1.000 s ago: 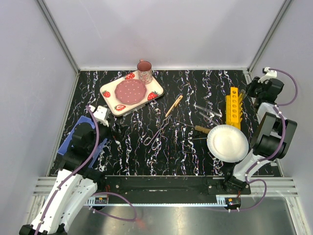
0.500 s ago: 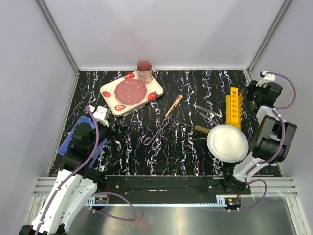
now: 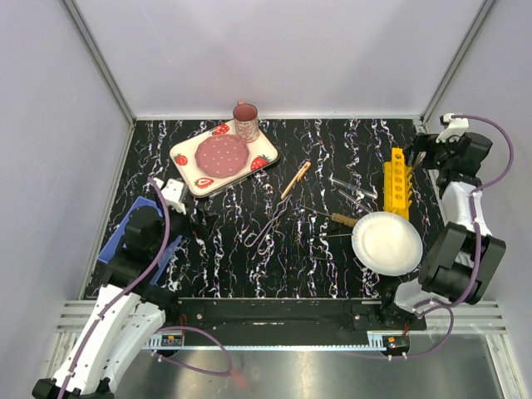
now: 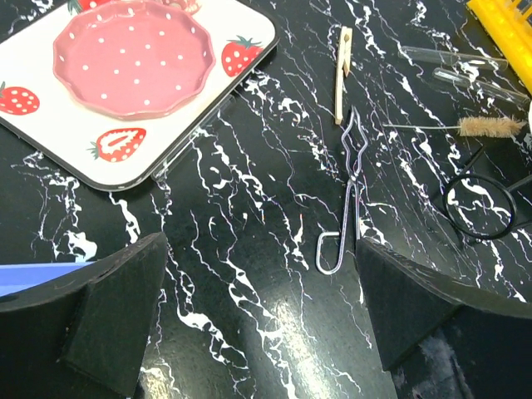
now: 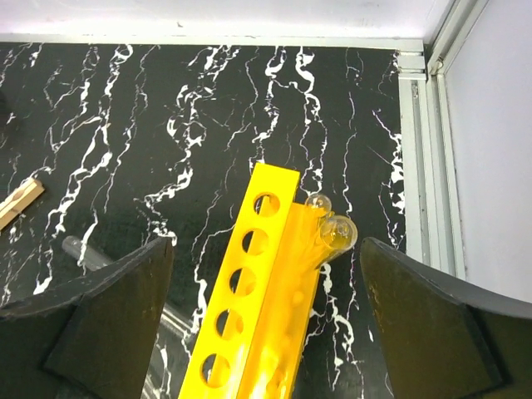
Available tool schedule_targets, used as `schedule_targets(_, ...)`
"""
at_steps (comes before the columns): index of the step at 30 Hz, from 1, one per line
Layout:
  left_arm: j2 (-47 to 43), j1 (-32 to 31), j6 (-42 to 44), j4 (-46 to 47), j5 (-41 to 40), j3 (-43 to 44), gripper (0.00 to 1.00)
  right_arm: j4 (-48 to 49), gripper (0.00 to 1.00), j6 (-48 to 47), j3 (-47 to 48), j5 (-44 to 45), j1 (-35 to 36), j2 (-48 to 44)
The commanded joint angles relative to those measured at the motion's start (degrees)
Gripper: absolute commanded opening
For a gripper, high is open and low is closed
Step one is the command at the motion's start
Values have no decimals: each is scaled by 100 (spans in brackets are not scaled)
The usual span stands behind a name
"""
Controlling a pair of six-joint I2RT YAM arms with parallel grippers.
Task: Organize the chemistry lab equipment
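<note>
The left gripper (image 4: 266, 332) has its jaws spread wide with nothing between them. It hangs well above the black marble table (image 3: 332, 141) and is pointed toward the wire tong (image 4: 349, 195). I judge this pose is a preparation to pick the tong up, since that is the nearest loose piece in front of it.

The right gripper (image 5: 266, 332) is also spread apart and empty. It hovers above the far end of the yellow rack (image 5: 258, 307), where two rounded glass ends (image 5: 328, 220) show beside the holes (whether they sit in the holes or only lean on the rack, I cannot tell). Probably it has just let go of a glass piece there.

The other equipment lies scattered between the two arms: clear test tubes (image 3: 349, 184) just beside the rack, a wooden clip (image 4: 342, 62) beyond the tong's tips, and a small brush (image 4: 482, 126) near the white plate (image 3: 386, 243). The strawberry tray (image 4: 237, 21) stays apart from them, at the back left.
</note>
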Motion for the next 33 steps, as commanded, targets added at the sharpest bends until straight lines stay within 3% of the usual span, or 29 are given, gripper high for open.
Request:
schedule_targets(1,183,11,-170,-104,-79,344,99,-1052,100,-654,318,-197,-12,-673)
schedule_targets(10,1035,11,-1146,-447,192,740,99,-2854,100,-1393,688,-547,-12,-1991)
schedule_targets(13,1544,20,-1331,-552,369,880,99,-3486,100,-1437,784,-1275,-12,-2247)
schedule_targets(16,2238,11,-1148,-710,439,1170,99,-4137,100,-1349,907,-2643,-12,-2221)
schedule_targets(20,3284,11,-709,-1176,230,2002,99,-4962,100,-1322,1153,-3281,259,-1896)
schedule_targets(26,4585,-15,-443,-1705,-18,2848,99,-5281,100,-1586,1286,-3089,831,-1729)
schedule_targets(33,4745,-77,-57,-1740,-18,3078,99,-6510,100,-2553,2198,-2158,1323,-754)
